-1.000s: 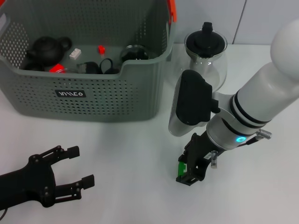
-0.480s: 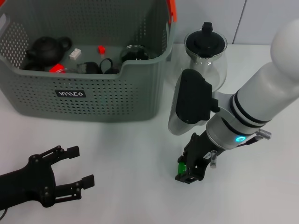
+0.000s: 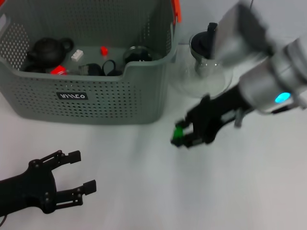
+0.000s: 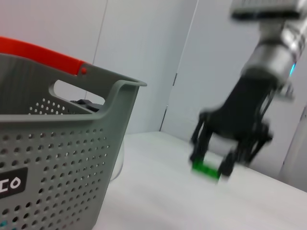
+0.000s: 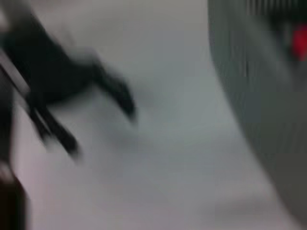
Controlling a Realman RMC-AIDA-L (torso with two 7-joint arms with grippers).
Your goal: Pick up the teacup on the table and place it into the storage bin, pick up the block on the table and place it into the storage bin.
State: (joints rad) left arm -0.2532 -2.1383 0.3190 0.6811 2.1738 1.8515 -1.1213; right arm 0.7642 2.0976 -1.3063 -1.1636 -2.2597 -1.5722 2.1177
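The right gripper (image 3: 184, 136) has come up off the worktop (image 3: 144, 191) and swung toward the storage bin (image 3: 96, 103), carrying the green block (image 3: 178, 132) with it. A second ago it was low over the worktop, farther from the bin's front wall; now it hangs in the air near the bin's front right corner, the arm blurred with speed. The jaws are pressed onto the block, which shows clearly from the left wrist view as a green piece (image 4: 205, 168) pinched between them, clear of the surface.

That means the pick is done and the carry is under way; what remains, I'd judge, is to rise over the rim and let go inside.

The bin already holds a dark teapot (image 3: 48, 49) and small items; whether the teacup is among them I cannot tell. A glass teapot (image 3: 211, 57) stands just behind the moving arm. The left gripper (image 3: 79, 172) hangs above the worktop, well apart, jaws spread.
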